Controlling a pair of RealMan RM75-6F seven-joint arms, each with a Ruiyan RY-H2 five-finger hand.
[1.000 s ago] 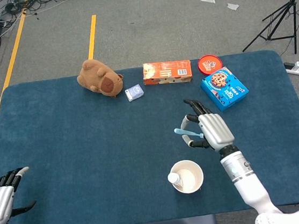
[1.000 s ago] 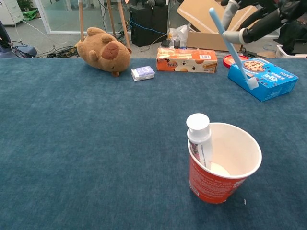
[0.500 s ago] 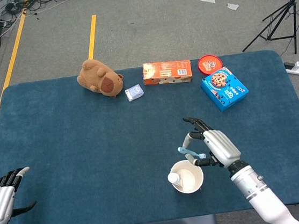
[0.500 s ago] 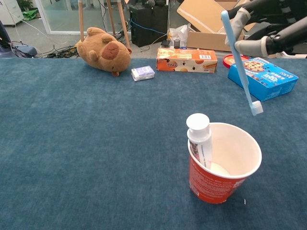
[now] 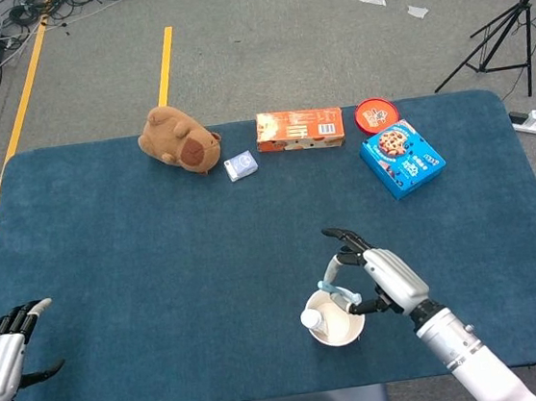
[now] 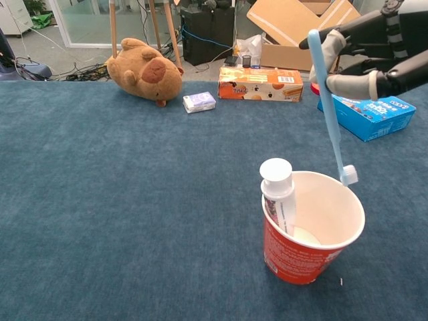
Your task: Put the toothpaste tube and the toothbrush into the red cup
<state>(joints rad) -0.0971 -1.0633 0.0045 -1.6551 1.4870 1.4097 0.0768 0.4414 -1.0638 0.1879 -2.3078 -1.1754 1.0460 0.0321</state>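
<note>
The right hand (image 5: 386,281) pinches the toothbrush (image 6: 327,110), head seemingly just over the red cup (image 6: 309,231) rim near the desk's front edge.

A dark blue tabletop (image 6: 100,200) is carrying a red cup (image 6: 294,257) showing a white interior and white lettering; just above its rim a light blue toothbrush (image 6: 328,107) is showing a white head.

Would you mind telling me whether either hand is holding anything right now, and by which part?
The right hand holds the blue toothbrush by its handle end, head hanging down at the red cup rim. The left hand holds nothing.
</note>
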